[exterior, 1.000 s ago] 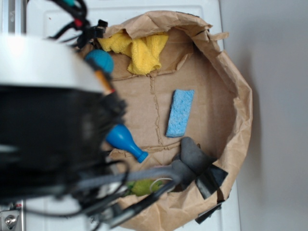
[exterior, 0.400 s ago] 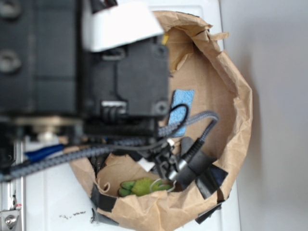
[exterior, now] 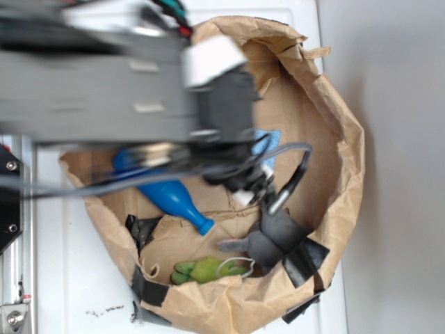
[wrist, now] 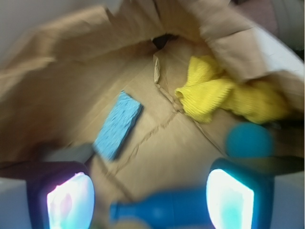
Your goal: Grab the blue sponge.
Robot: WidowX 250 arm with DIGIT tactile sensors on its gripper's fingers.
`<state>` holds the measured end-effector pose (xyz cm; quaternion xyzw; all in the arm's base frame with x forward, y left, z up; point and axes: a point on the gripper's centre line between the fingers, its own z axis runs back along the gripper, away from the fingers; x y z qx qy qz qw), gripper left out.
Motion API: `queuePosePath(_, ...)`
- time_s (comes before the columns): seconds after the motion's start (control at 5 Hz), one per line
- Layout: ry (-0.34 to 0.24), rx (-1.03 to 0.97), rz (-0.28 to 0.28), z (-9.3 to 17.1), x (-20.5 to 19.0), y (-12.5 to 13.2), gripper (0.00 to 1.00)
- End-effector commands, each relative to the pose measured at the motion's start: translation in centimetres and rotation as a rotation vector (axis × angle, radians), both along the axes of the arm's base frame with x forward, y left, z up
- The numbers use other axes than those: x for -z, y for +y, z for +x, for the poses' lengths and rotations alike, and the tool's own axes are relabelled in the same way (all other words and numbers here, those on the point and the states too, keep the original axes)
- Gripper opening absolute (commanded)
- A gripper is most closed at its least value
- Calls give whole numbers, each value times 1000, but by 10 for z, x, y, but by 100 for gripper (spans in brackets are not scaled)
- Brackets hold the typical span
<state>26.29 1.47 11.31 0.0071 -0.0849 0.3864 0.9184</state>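
The blue sponge (wrist: 117,125) lies flat on the brown paper floor of the bag, up and to the left of my jaws in the wrist view. In the exterior view only its corner (exterior: 270,141) shows beside my blurred arm (exterior: 215,104), which hangs over it. My gripper (wrist: 150,193) is open and empty, above the bag floor. Its two fingers (wrist: 70,200) stand wide apart at the bottom of the wrist view. The deep-blue bottle (wrist: 162,210) lies between and below them, and the sponge is apart from both fingers.
A yellow cloth (wrist: 224,95) and a teal ball (wrist: 249,140) lie to the right. The bottle (exterior: 170,195), a green toy (exterior: 201,268) and a dark grey object (exterior: 274,236) lie inside the torn paper bag, whose rim (exterior: 348,139) rises all around.
My arm has swung from the left side across the bag and now covers most of the sponge in the exterior view. The bottle shows again. The objects have not moved.
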Motion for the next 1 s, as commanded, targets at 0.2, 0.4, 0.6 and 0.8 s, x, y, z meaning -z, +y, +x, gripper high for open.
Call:
queuePosePath(0.2, -27, -292, -151, 26, 27, 29, 100)
queuePosePath(0.4, -21, -307, -153, 40, 27, 13, 100)
queuePosePath(0.6, -10, -317, -151, 46, 26, 5, 100)
queuePosePath(0.8, 4, -329, -149, 50, 30, -2, 100)
